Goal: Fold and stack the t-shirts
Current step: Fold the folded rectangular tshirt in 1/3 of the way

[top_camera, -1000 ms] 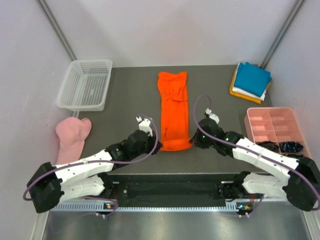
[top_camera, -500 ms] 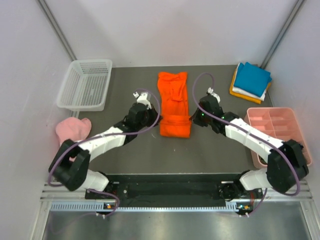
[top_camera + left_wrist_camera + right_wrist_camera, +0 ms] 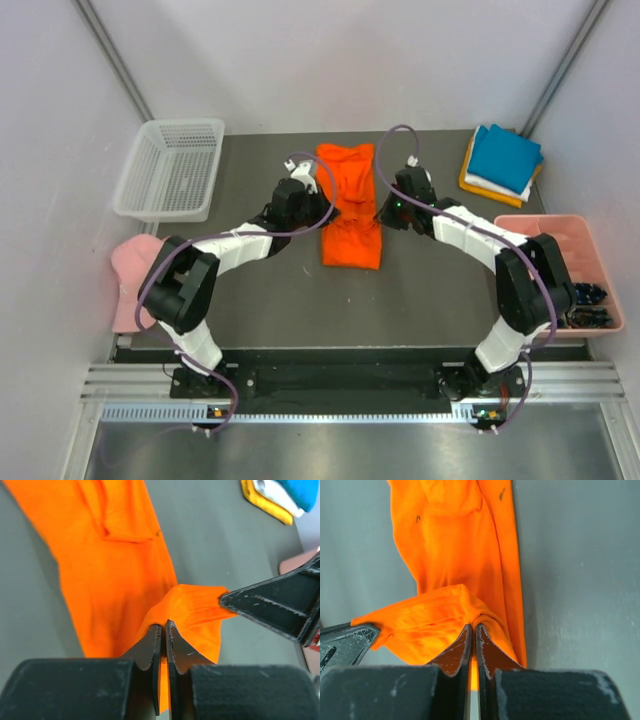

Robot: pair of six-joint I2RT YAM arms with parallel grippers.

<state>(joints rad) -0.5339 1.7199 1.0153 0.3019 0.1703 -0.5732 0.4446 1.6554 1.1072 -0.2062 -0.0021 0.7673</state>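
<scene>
On the top view's dial, a white basket (image 3: 128, 180) stands on the dark desk (image 3: 260, 300) at about 10 o'clock. A pink cap (image 3: 128, 275) lies off the desk's left edge near 8 o'clock, partly behind the left arm.

The left hand (image 3: 322, 210) reaches in towards the middle of the desk. Its wrist view shows the fingers pressed almost together, pinching a corner of the orange t-shirt (image 3: 350, 190).

That t-shirt lies as a long narrow strip along the 12-to-6 line, from the centre of the desk towards 12 o'clock. Its near end is doubled back over itself. The turned-over hem is stretched between the two hands and raised a little above the layer beneath. The fold sits at the 6 o'clock end of the strip.

The right hand (image 3: 383, 214) comes in from the 3 o'clock side. Its fingers are closed tight on the hem's other corner. In its own view, orange cloth bunches at the fingertips, and a finger (image 3: 345, 637) of the left hand shows at 8 o'clock.

At about 2 o'clock lies the stack of folded t-shirts (image 3: 505, 155): teal on top, white below it, amber yellow at the bottom. A pink tray (image 3: 545, 220) with compartments sits at 4 o'clock, partly behind the right arm.
</scene>
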